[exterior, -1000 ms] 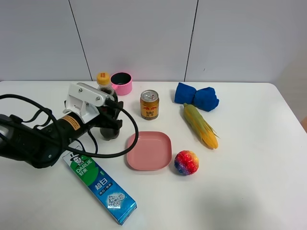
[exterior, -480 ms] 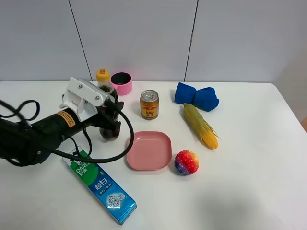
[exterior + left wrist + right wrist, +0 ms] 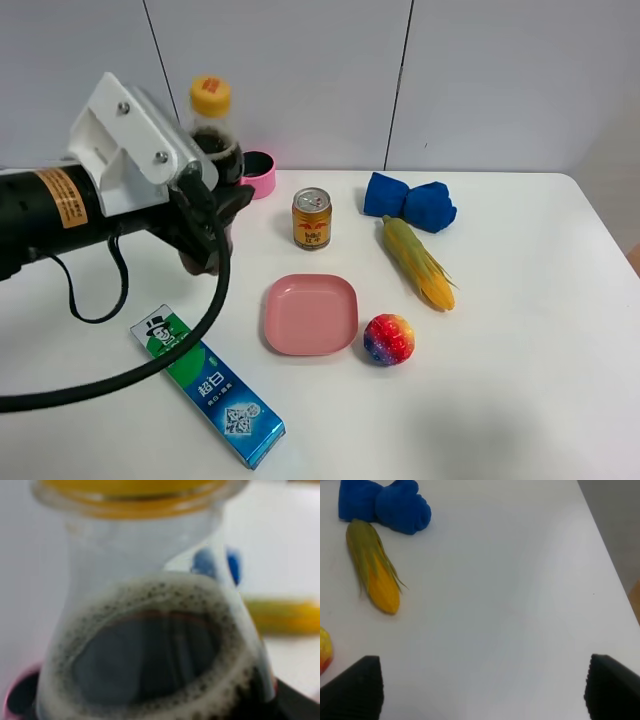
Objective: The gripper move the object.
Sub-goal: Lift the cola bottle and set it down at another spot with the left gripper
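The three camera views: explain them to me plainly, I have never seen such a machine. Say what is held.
This is a robot with two arms, each ending in two fingers. The high view looks down on a white table from a camera off the arms. There the left arm reaches in, and the left fingers are shut on a cola bottle. On the table lie a can, a plate, a ball, corn, a blue cloth, a toothpaste box and a pink cup. The left wrist view shows the bottle up close. The right wrist view shows the right fingers apart, holding nothing.
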